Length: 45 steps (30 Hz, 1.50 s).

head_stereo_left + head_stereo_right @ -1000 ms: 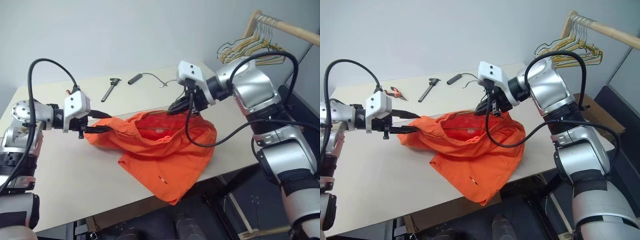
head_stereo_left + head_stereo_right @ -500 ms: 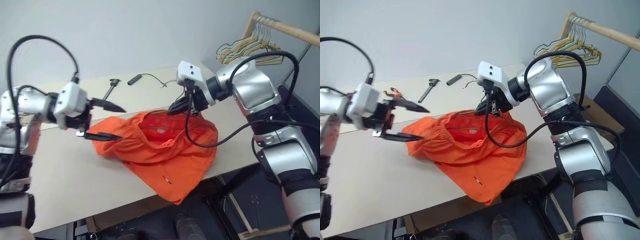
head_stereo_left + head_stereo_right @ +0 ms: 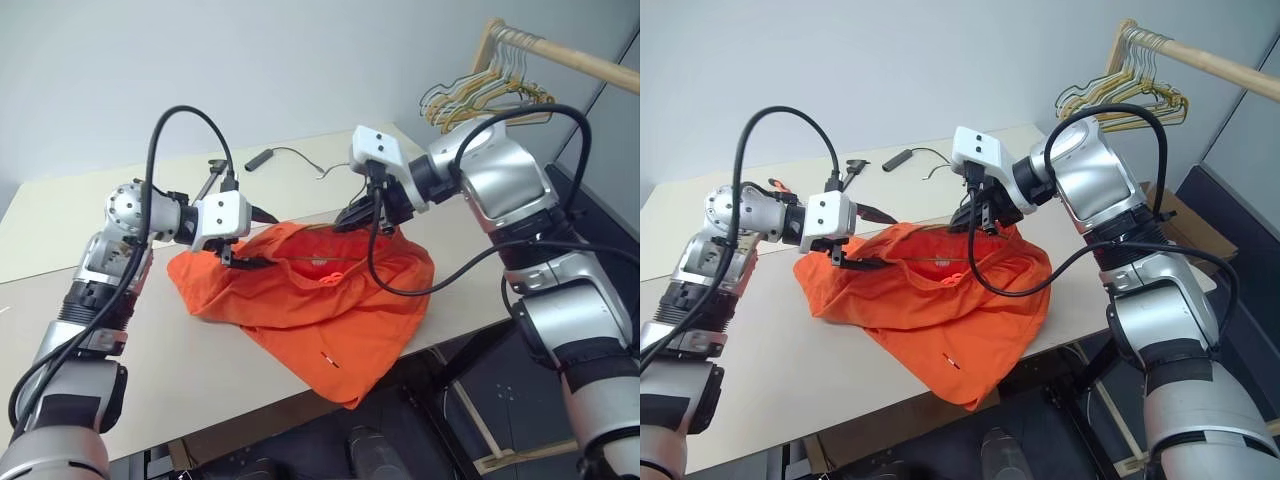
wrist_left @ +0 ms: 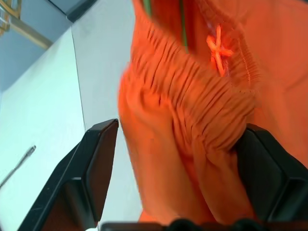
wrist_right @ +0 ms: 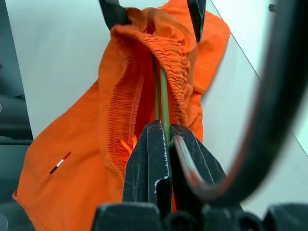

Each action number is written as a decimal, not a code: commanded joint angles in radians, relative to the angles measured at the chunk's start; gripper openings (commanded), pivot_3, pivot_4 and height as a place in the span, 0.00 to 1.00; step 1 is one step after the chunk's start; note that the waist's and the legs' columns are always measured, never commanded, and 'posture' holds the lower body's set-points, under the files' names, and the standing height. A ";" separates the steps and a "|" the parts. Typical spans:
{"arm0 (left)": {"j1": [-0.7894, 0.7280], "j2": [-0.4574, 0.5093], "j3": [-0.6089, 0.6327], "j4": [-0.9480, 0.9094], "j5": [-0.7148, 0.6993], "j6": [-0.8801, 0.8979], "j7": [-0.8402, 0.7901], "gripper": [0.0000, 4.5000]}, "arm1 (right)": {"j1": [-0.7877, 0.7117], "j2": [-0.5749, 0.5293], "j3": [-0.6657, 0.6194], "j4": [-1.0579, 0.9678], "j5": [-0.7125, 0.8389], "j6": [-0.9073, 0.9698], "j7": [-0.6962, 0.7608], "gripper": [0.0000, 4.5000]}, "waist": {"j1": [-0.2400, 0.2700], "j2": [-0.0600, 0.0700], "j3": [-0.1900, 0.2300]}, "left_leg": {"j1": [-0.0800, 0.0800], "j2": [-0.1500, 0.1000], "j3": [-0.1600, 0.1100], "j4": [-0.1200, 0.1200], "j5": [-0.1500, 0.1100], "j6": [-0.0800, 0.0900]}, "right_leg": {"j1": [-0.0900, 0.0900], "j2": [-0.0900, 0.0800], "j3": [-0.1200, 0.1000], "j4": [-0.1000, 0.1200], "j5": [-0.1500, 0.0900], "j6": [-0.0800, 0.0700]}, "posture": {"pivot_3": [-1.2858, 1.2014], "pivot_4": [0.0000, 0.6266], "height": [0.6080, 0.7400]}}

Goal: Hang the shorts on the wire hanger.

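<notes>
The orange shorts lie bunched on the table, one leg hanging over the front edge. My right gripper is shut on the thin green-grey wire hanger, whose wire runs down inside the gathered waistband. My left gripper stands open at the waistband's left part, one finger on each side of the gathered fabric. Most of the hanger is hidden inside the shorts.
A wooden rail with bunched yellow and grey hangers stands at the back right. On the far side of the table lie a black cylinder with a cable, a black tool and orange pliers.
My left gripper let go of the shorts' left end, opened and swung right to the waistband. The released end sank onto the table. My right gripper kept still.
</notes>
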 commanded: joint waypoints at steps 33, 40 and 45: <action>-0.135 -0.089 0.010 0.153 -0.034 0.106 -0.123 0.00 | -0.016 -0.003 -0.009 -0.057 -0.015 -0.056 0.014 0.26 | -0.014 0.000 0.000 | -0.001 0.000 0.000 0.000 0.000 0.000 | 0.000 0.000 0.000 0.000 0.000 0.000 | 0.44 0.00 1.00; -0.116 -0.065 0.036 0.139 -0.042 0.144 -0.121 0.00 | 0.024 -0.077 -0.062 -0.124 0.000 -0.005 -0.022 0.77 | -0.014 0.000 0.000 | -0.001 0.000 -0.001 0.000 0.000 0.000 | 0.000 -0.001 0.000 0.000 0.000 0.001 | 0.43 0.00 1.00; -0.092 -0.045 0.049 0.116 -0.050 0.170 -0.114 0.00 | 0.039 -0.172 -0.142 -0.169 0.033 0.037 -0.048 1.00 | -0.014 0.000 0.000 | -0.001 0.000 -0.001 0.000 0.000 0.000 | -0.001 -0.001 0.000 0.000 0.000 0.001 | 0.43 0.00 1.00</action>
